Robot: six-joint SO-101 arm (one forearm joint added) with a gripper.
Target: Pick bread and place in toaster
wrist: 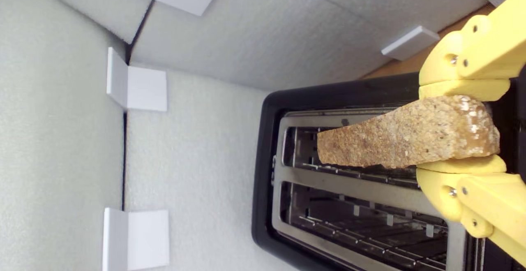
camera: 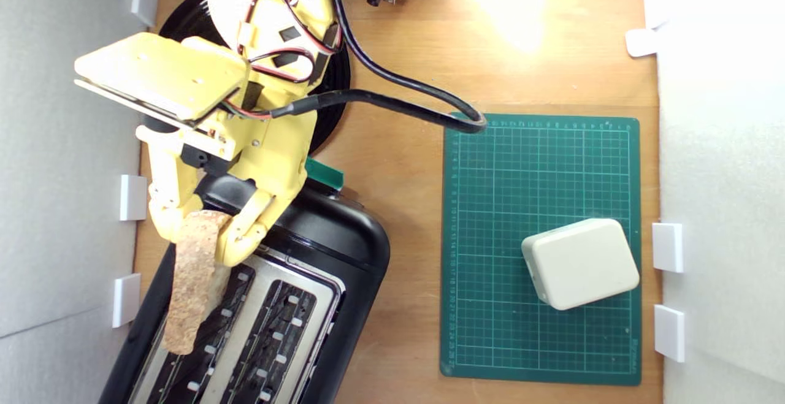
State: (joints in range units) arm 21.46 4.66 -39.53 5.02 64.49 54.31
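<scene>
The placing step is in hand: the end effector clamps the bread by one end, the slice lying lengthwise over the toaster at the lower left of the exterior view. It hangs above one slot, seemingly not yet inside. Next it likely needs lining up, lowering and release. Both slots look empty. A white box sits on the green mat.

This looks like a small robotics test bench, not a kitchen. A wooden surface is fenced in by white foam panels held with white plastic clips. A green gridded cutting mat lies on it beside a household toaster, and a yellow 3D-printed arm trails exposed wiring.
</scene>
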